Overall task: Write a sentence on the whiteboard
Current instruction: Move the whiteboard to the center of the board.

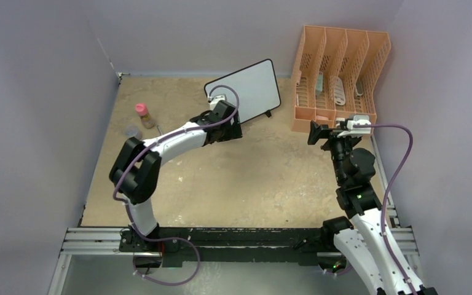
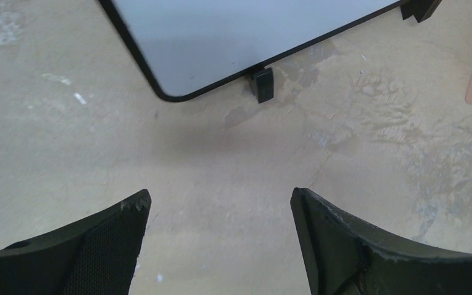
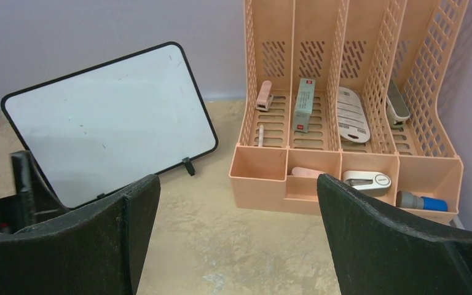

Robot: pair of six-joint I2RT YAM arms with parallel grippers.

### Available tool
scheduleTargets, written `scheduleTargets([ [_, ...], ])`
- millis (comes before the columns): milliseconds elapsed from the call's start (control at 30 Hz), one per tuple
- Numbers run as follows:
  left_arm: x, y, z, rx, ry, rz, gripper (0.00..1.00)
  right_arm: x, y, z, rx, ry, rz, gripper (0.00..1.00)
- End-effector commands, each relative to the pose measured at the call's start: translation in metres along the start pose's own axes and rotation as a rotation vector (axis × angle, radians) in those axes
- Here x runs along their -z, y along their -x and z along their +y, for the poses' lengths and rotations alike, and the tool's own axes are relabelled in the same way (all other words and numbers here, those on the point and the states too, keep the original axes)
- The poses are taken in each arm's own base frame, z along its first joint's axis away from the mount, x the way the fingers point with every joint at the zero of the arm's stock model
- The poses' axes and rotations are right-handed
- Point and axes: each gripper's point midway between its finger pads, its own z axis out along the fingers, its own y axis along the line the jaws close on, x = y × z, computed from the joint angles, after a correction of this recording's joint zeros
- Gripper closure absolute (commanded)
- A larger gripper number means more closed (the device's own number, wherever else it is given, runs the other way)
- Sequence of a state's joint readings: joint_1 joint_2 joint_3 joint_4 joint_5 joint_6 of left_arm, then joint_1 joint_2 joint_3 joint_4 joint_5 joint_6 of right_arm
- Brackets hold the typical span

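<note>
The whiteboard (image 1: 250,85), a small white panel in a thin black frame, stands tilted back on its black feet (image 3: 188,166) toward the far side of the sandy-brown table (image 1: 239,184), just left of an orange file rack (image 1: 339,72). Seen from the right wrist, its face is plain white with a few faint specks. The left gripper (image 1: 228,126) hovers low in front of the board's lower corner, fingers (image 2: 107,243) spread wide with only bare tabletop between them; the left wrist view shows the rounded corner and one foot beyond the fingertips, apart from them. The right gripper (image 1: 315,132) is raised on the right side of the table, near the front of the rack. It faces both the board and the rack, and its jaws are parted just as wide and hold nothing. The rack's slots and front trays hold small office items, among them a green box (image 3: 305,104). A small bottle with a pink cap (image 1: 144,115) stands on the table's left side, well apart from the board.
</note>
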State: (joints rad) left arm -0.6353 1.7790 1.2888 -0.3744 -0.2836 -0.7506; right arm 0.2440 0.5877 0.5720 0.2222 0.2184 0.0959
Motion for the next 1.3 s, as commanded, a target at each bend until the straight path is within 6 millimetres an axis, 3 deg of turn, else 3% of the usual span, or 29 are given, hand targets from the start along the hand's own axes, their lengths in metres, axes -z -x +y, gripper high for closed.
scheduleTargets([
  [0, -0.013, 0.022, -0.024, 0.064, 0.012, -0.07, 0.19, 0.003, 0.016, 0.004, 0.002, 0.023, -0.064, 0.01],
  [533, -0.085, 0.019, -0.027, 0.051, 0.159, -0.099, 0.58, 0.005, 0.013, 0.009, 0.001, 0.052, -0.062, 0.01],
  [700, -0.096, 0.021, -0.031, 0.035, 0.161, -0.113, 0.62, 0.004, 0.011, 0.011, 0.002, 0.062, -0.057, 0.01],
  [1033, -0.103, 0.026, -0.034, 0.038, 0.149, -0.121, 0.58, 0.003, 0.008, 0.011, 0.004, 0.063, -0.051, 0.01],
  [1267, -0.083, 0.044, -0.055, 0.056, 0.046, -0.161, 0.53, 0.003, 0.009, 0.01, 0.005, 0.059, -0.051, 0.01],
])
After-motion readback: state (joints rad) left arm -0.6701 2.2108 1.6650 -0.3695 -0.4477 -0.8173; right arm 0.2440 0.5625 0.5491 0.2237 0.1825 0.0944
